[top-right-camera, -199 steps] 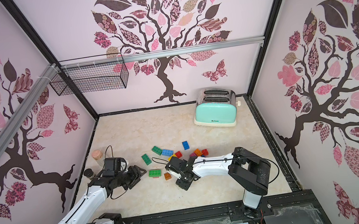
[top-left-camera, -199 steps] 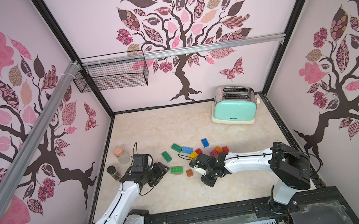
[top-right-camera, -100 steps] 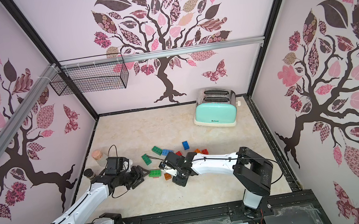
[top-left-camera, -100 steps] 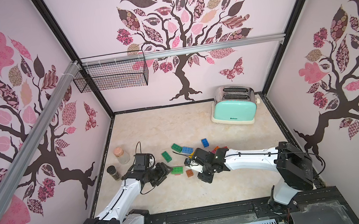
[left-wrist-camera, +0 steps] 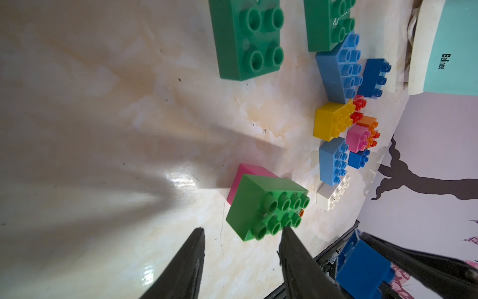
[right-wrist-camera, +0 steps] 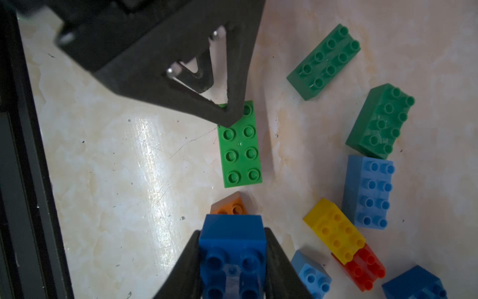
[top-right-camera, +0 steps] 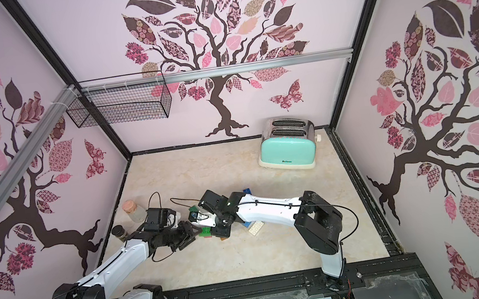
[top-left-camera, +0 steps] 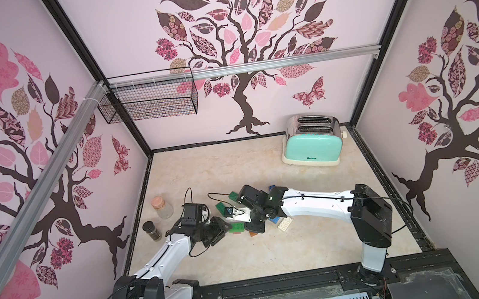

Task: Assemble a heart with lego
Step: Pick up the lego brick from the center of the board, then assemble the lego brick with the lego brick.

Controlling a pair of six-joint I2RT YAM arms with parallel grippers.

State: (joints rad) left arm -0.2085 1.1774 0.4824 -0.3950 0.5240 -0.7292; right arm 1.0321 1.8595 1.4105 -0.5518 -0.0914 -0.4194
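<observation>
Left fingers [left-wrist-camera: 181, 266], green brick [left-wrist-camera: 258, 202], toaster [left-wrist-camera: 450, 51] beyond

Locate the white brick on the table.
In both top views the white brick lies on the table beside the right arm, on its side nearer the robot's base; the left wrist view shows it next to a light blue brick.

**Arms draw together over the bricks**

The right fingers [right-wrist-camera: 186, 261], with their dark blue brick [right-wrist-camera: 232, 233], shift left, uncovering a white brick [top-left-camera: 285, 223]. The left fingers [left-wrist-camera: 292, 251] slide right to the light green brick [left-wrist-camera: 258, 204] and narrow their gap.
</observation>
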